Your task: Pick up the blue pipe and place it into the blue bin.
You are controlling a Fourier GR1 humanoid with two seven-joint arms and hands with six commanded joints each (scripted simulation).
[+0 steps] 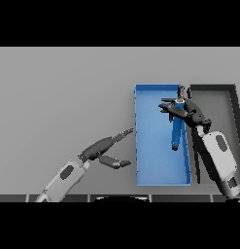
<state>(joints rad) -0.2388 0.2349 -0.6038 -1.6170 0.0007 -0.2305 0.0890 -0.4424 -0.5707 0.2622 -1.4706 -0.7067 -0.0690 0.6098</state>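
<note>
The blue pipe (177,131) lies lengthwise inside the blue bin (150,146), near the bin's right wall, with a dark tip at each end. My right hand (189,114) hovers over the pipe's far half, with its arm coming in from the lower right. Its fingers (166,106) stretch out straight to the left across the pipe and are not curled round it. I cannot tell whether they touch the pipe. My left hand (99,148) rests open on the table just left of the bin, fingers pointing toward it.
A dark grey bin (233,104) stands directly right of the blue bin, their walls side by side. My right forearm (219,155) crosses over its near left corner. Grey tabletop (58,97) extends to the left and far side.
</note>
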